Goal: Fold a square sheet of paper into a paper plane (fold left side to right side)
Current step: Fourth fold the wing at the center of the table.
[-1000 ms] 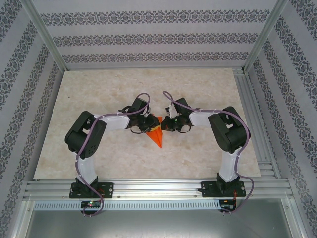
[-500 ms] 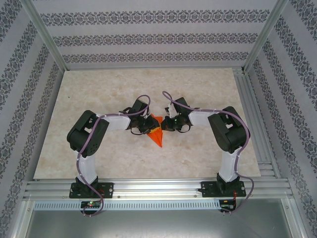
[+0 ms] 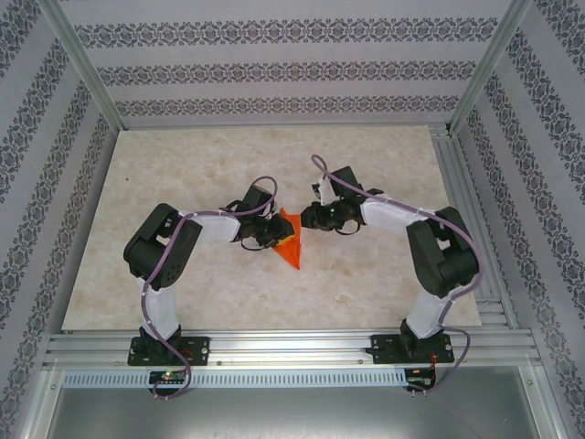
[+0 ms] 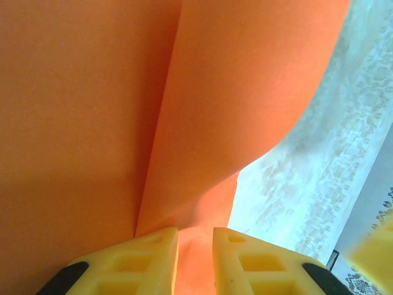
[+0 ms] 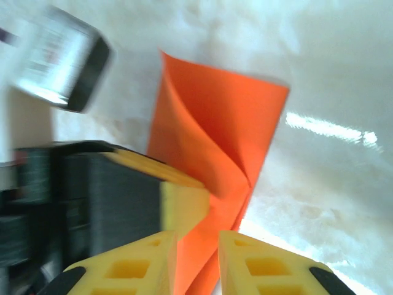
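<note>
**Orange plane lying between the two arms**

On the marble-patterned tabletop (image 3: 366, 293), the left gripper (image 3: 267, 232) reaches toward the middle from the left. Its yellow fingers (image 4: 147, 261) are slightly open at the paper plane (image 3: 291, 247). The orange sheet runs down into the narrow slot between them, and a crease rises from the left finger. The plane sits at the centre of the tabletop, its point aimed toward the arm bases and its wide end lifted between the two grippers. Just right of it, the right gripper (image 3: 307, 218) faces the left one. Its fingers (image 5: 258, 264) stand slightly apart, with nothing in the gap
</note>
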`<action>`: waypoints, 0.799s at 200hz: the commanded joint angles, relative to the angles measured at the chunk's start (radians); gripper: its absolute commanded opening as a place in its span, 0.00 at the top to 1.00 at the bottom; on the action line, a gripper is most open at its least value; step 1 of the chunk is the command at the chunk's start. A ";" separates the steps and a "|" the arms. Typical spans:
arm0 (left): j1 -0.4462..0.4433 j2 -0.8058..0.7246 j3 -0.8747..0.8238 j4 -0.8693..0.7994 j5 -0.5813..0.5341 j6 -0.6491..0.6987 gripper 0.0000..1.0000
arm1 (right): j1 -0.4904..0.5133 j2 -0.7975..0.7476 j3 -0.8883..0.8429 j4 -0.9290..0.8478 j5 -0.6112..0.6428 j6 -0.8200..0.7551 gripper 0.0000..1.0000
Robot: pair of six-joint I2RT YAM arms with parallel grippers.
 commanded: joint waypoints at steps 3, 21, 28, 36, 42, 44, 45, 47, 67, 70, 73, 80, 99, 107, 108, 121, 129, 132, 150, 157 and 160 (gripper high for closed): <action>-0.013 0.045 -0.033 -0.032 -0.046 -0.013 0.75 | 0.014 -0.091 -0.069 -0.014 -0.021 -0.015 0.76; -0.014 0.044 -0.034 -0.032 -0.046 -0.013 0.75 | 0.049 -0.134 -0.159 0.059 -0.079 0.028 0.78; -0.015 0.045 -0.034 -0.032 -0.047 -0.012 0.75 | 0.066 -0.143 -0.193 0.099 -0.102 0.051 0.79; -0.015 0.045 -0.034 -0.032 -0.047 -0.015 0.75 | 0.086 -0.146 -0.223 0.142 -0.125 0.076 0.79; -0.015 0.044 -0.035 -0.032 -0.048 -0.015 0.75 | 0.102 -0.146 -0.237 0.165 -0.132 0.089 0.79; -0.015 0.044 -0.035 -0.031 -0.048 -0.015 0.75 | 0.107 -0.144 -0.243 0.172 -0.134 0.093 0.79; -0.016 0.044 -0.035 -0.032 -0.048 -0.015 0.75 | 0.110 -0.144 -0.244 0.176 -0.134 0.094 0.79; -0.015 0.044 -0.035 -0.032 -0.048 -0.015 0.75 | 0.116 -0.142 -0.248 0.182 -0.135 0.096 0.79; -0.015 0.045 -0.037 -0.033 -0.050 -0.015 0.75 | 0.151 -0.130 -0.269 0.235 -0.135 0.127 0.79; -0.015 0.045 -0.037 -0.034 -0.049 -0.015 0.75 | 0.153 -0.128 -0.271 0.243 -0.134 0.132 0.79; -0.015 0.045 -0.037 -0.034 -0.049 -0.015 0.75 | 0.155 -0.125 -0.272 0.248 -0.133 0.135 0.79; -0.015 0.044 -0.036 -0.033 -0.051 -0.015 0.75 | 0.156 -0.119 -0.276 0.260 -0.131 0.140 0.79; -0.015 0.044 -0.035 -0.036 -0.051 -0.015 0.75 | 0.157 -0.092 -0.269 0.267 -0.127 0.139 0.79; -0.015 0.045 -0.034 -0.037 -0.051 -0.013 0.75 | 0.157 -0.080 -0.265 0.270 -0.128 0.136 0.79; -0.015 0.045 -0.035 -0.038 -0.051 -0.013 0.75 | 0.157 -0.078 -0.263 0.271 -0.128 0.136 0.79; -0.015 0.045 -0.035 -0.039 -0.051 -0.013 0.75 | 0.158 -0.050 -0.253 0.272 -0.132 0.133 0.79; -0.015 0.044 -0.033 -0.039 -0.051 -0.013 0.75 | 0.159 -0.035 -0.244 0.268 -0.130 0.130 0.79; -0.015 0.044 -0.034 -0.040 -0.051 -0.013 0.75 | 0.159 -0.030 -0.241 0.265 -0.129 0.128 0.79; -0.015 0.043 -0.031 -0.043 -0.050 -0.011 0.76 | 0.160 -0.003 -0.239 0.259 -0.126 0.126 0.80; -0.015 0.043 -0.029 -0.047 -0.051 -0.009 0.75 | 0.160 0.003 -0.243 0.259 -0.122 0.125 0.79; -0.015 0.043 -0.028 -0.048 -0.050 -0.010 0.76 | 0.159 0.004 -0.246 0.259 -0.120 0.125 0.79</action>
